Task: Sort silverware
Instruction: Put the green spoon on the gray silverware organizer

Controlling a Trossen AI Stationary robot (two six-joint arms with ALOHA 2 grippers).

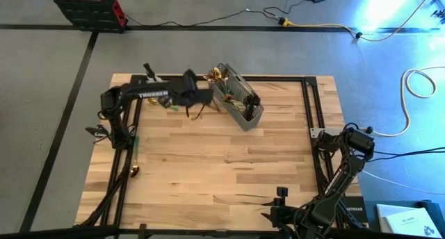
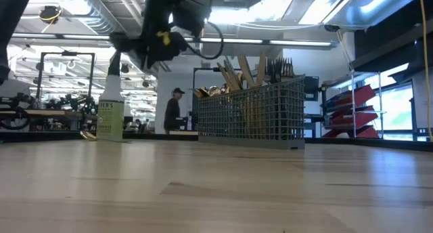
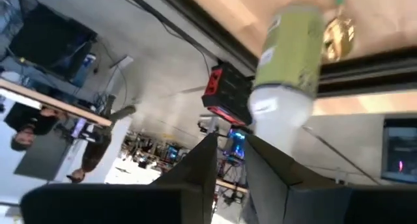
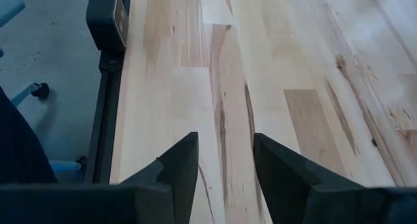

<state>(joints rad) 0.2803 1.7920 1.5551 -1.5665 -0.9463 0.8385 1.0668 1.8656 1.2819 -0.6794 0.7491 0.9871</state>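
Note:
The silverware (image 1: 224, 78) stands mostly heads-up in a grey wire-mesh caddy (image 1: 238, 100) at the table's far middle; it also shows in the low view as the silverware (image 2: 252, 72). One green-handled gold spoon (image 1: 135, 155) lies flat by the left edge, its gold bowl (image 3: 339, 35) showing in the left wrist view. My left gripper (image 1: 198, 96) hangs in the air just left of the caddy, and my left gripper (image 3: 231, 142) shows a narrow gap with nothing in it. My right gripper (image 4: 225, 146) waits open over bare wood at the table's near right.
A spray bottle (image 2: 110, 118) with green liquid stands on the table left of the caddy, below my left arm; it is close in the left wrist view (image 3: 287, 61). A black frame (image 1: 309, 107) borders the table. People stand in the room beyond the table.

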